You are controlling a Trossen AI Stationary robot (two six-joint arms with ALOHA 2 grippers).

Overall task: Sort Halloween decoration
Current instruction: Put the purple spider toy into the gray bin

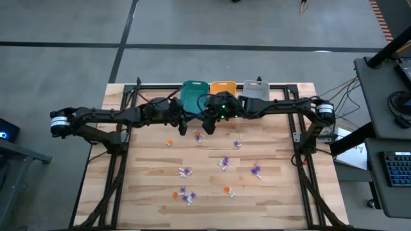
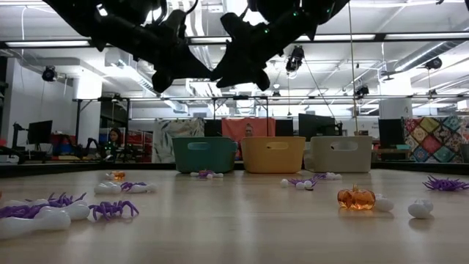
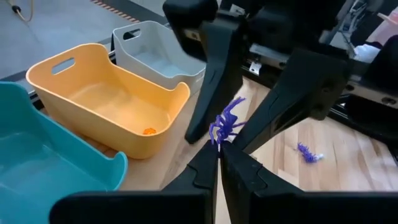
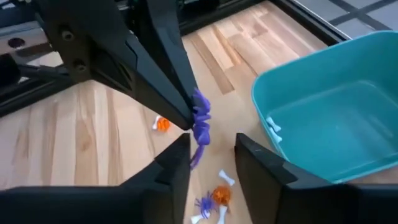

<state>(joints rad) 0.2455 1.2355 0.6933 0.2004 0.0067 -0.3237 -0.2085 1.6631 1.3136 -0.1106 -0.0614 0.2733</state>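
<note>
Most of the sorting is left to do, judging by the table. Nearest the front edge, an orange pumpkin (image 1: 174,194) lies beside a purple spider (image 1: 187,196), with another orange piece (image 1: 227,190) close by. Further in, more purple spiders (image 1: 255,171) and small white pieces (image 1: 185,171) are scattered across the middle of the boards, and a second pumpkin (image 1: 169,142) sits on the left.

Above these, near the bins, the two arms meet. The left gripper (image 3: 219,163) has its fingers closed tight on a purple spider (image 3: 225,123), held up in the air. The right gripper (image 4: 210,157) faces it with its fingers apart on either side of that spider; whether it touches it, I cannot tell. This looks like a handover.

At the far edge stand three bins side by side. The teal bin (image 3: 37,155) looks empty, apart from perhaps a white piece at its wall in the right wrist view, the orange bin (image 3: 99,93) holds one small orange piece (image 3: 149,131), and the grey bin (image 3: 155,53) shows nothing inside.
</note>
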